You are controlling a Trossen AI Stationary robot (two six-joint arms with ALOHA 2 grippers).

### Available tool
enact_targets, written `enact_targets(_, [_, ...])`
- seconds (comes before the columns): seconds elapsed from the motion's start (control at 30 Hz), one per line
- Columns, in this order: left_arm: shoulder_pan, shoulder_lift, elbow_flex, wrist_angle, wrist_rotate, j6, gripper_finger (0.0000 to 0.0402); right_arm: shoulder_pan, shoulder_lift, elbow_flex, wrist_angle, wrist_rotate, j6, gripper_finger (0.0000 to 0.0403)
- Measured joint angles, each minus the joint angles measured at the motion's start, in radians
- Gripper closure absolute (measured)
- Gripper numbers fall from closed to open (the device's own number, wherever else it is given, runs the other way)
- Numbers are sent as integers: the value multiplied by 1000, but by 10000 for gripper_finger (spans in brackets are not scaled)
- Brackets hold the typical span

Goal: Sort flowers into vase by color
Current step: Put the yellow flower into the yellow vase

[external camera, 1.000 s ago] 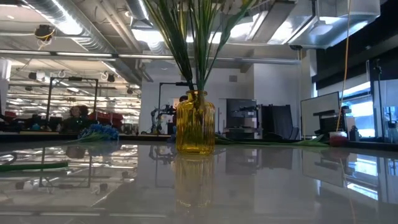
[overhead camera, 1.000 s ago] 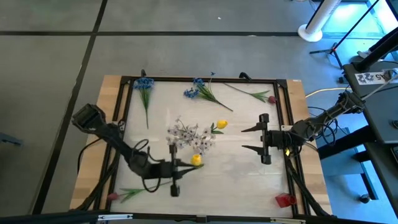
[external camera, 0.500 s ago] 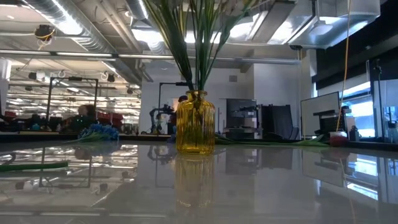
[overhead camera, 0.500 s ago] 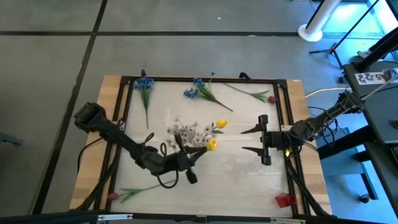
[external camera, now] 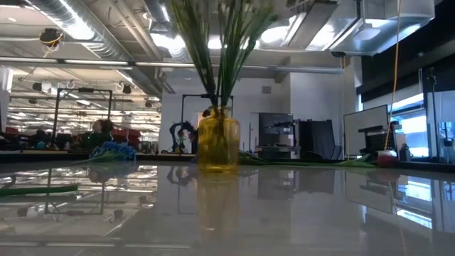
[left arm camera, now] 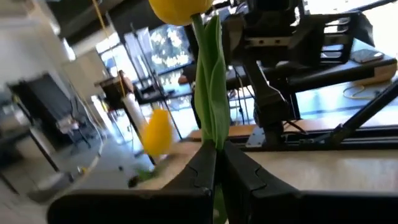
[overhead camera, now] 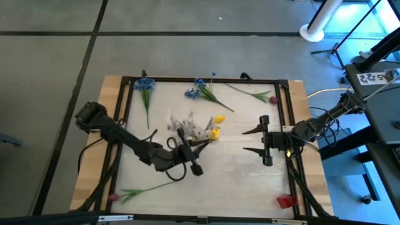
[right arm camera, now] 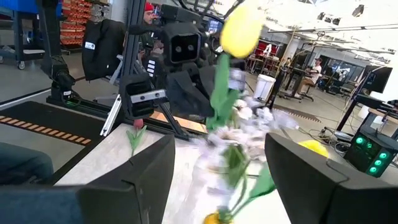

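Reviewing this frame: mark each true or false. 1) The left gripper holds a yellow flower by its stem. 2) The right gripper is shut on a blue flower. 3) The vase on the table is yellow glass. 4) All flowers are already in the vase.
1) True: the left gripper is shut on the yellow flower stem.
2) False: the right gripper is open and holds nothing.
3) True: the vase is yellow glass.
4) False: blue flowers and a pink flower lie on the table.
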Motion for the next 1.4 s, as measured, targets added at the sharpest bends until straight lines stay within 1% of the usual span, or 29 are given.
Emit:
enact_targets(0.1, [12, 0, 0, -8, -2, -66, 392, 0, 0, 0, -1, 0, 2, 155])
enact_targets(0.33, [11, 0, 0, 14, -15, -88, 392, 0, 0, 0, -8, 0, 2, 155])
enact_targets(0.47, [21, 0, 0, 14, -104, -93, 392, 0, 0, 0, -8, 0, 5, 155])
enact_targets(0.57, [42, 0, 0, 13, -149, -132, 392, 0, 0, 0, -8, 0, 8, 155])
enact_targets(0.63, [60, 0, 0, -3, -170, -190, 392, 0, 0, 0, -8, 0, 10, 155])
enact_targets(0.7, [78, 0, 0, -46, -190, -283, 392, 0, 0, 0, -9, 0, 15, 155])
enact_targets(0.87, [108, 0, 0, -212, -195, -491, 392, 0, 0, 0, -49, 0, 46, 155])
enact_targets(1.0, [113, 0, -1, -308, -192, -595, 392, 0, 0, 0, -75, 0, 62, 155])
enact_targets(1.13, [106, 0, -1, -326, -186, -622, 392, 0, 0, 0, -77, 0, 62, 155])
enact_targets(1.2, [100, 0, -1, -328, -186, -621, 384, 0, 0, 0, -77, 0, 77, 155])
enact_targets(1.27, [89, -4, -1, -329, -183, -604, 368, 0, 0, 0, -82, 0, 92, 155])
enact_targets(1.33, [74, -20, -2, -340, -149, -587, 345, 0, 0, 0, -99, 0, 107, 155])
enact_targets(1.4, [61, -57, -2, -366, -93, -597, 319, 0, 0, 0, -114, 0, 115, 155])
